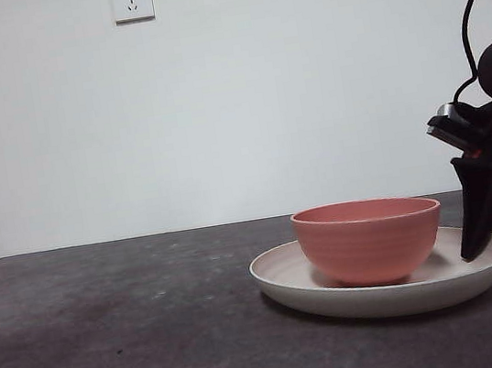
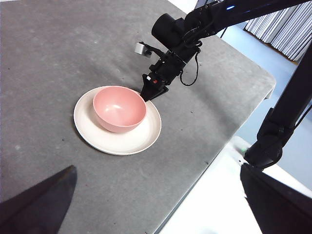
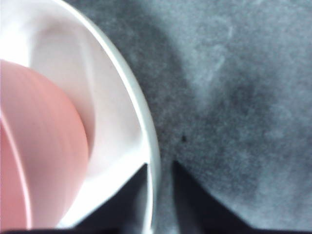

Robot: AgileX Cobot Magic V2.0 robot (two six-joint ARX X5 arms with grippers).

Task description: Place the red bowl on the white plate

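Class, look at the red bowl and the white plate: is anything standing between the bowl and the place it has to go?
Nothing visible does. The red bowl already sits on the white plate; the right gripper straddles the plate's rim beside it.

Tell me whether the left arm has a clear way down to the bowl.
Probably yes. The bowl sits open-topped on the plate, and the left gripper hangs above with nothing between. The right gripper sits only at the plate's far rim, beside the bowl.

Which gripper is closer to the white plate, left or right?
Right. The right gripper sits at the rim of the white plate, straddling it. The left gripper hangs well back and above.
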